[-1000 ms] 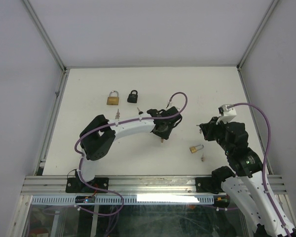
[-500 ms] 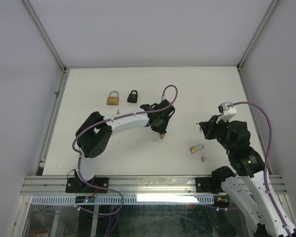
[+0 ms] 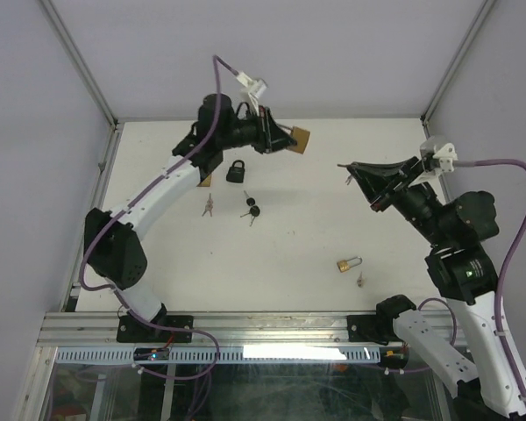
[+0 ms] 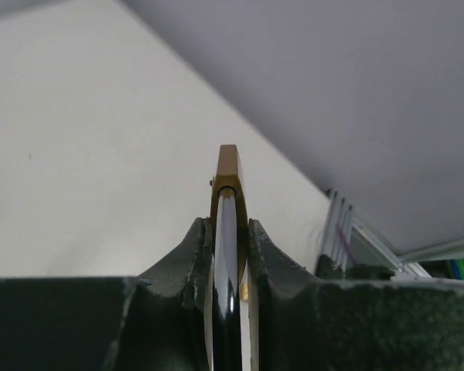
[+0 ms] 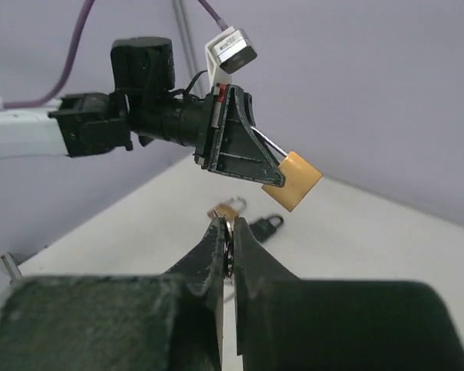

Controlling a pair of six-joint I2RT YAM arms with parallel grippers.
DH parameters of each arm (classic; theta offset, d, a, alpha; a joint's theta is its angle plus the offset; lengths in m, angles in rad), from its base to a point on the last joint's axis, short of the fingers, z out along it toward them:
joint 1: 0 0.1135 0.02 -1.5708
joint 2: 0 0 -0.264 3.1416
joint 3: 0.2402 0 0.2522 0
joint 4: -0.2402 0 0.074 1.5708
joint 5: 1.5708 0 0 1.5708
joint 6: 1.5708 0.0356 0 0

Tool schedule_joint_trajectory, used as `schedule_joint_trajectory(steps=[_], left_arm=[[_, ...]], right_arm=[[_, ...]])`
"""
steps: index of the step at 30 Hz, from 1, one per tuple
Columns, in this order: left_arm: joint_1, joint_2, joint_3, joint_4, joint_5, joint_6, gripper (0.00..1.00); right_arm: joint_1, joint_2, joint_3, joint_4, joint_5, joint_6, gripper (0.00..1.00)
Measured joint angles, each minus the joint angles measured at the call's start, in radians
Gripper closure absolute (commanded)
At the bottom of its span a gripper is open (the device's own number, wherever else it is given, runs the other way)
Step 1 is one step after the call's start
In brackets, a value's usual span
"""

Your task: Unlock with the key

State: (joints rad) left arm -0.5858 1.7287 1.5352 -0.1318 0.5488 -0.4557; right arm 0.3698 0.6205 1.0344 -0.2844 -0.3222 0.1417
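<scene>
Gripping brass padlock [image 3: 300, 139] by its shackle [image 4: 227, 228] in left hand [image 3: 280, 138] high over tabletop [image 3: 333, 232]; pinching key [image 3: 347, 178] in tightly closed right hand [image 3: 359, 172], apart from padlock.

The left gripper [image 3: 283, 138] holds the lifted padlock [image 3: 300, 140] above the table's [image 3: 316, 228] rear, and the right gripper [image 3: 352, 169] with the held key [image 3: 347, 178] is to its right. Loose keys [image 3: 251, 210] lie before the rear padlock [image 3: 236, 171]; the front padlock [image 3: 349, 263] lies farther right

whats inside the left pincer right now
A brass padlock, clamped by its silver shackle in the left pincer, with its body poking out past the tips. The fingers cover only part of the shackle.
</scene>
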Motion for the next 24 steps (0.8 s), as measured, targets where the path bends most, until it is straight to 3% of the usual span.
schedule_joint_trajectory(steps=[7, 13, 20, 24], left_arm=[[0.167, -0.214, 0.021, 0.448, 0.294, -0.186, 1.0], [0.117, -0.304, 0.088, 0.773, 0.403, -0.357, 1.0], [-0.044, -0.311, 0.187, 0.852, 0.464, -0.42, 1.0], [-0.063, -0.289, 0.246, 0.84, 0.455, -0.424, 1.0]], right_arm=[[0.0, 0.095, 0.142, 0.319, -0.185, 0.185, 1.0], [0.0, 0.175, 0.23, 0.552, -0.218, 0.399, 1.0], [0.0, 0.166, 0.105, 0.835, -0.154, 0.585, 1.0], [0.0, 0.177, 0.079, 0.953, -0.148, 0.674, 1.0]])
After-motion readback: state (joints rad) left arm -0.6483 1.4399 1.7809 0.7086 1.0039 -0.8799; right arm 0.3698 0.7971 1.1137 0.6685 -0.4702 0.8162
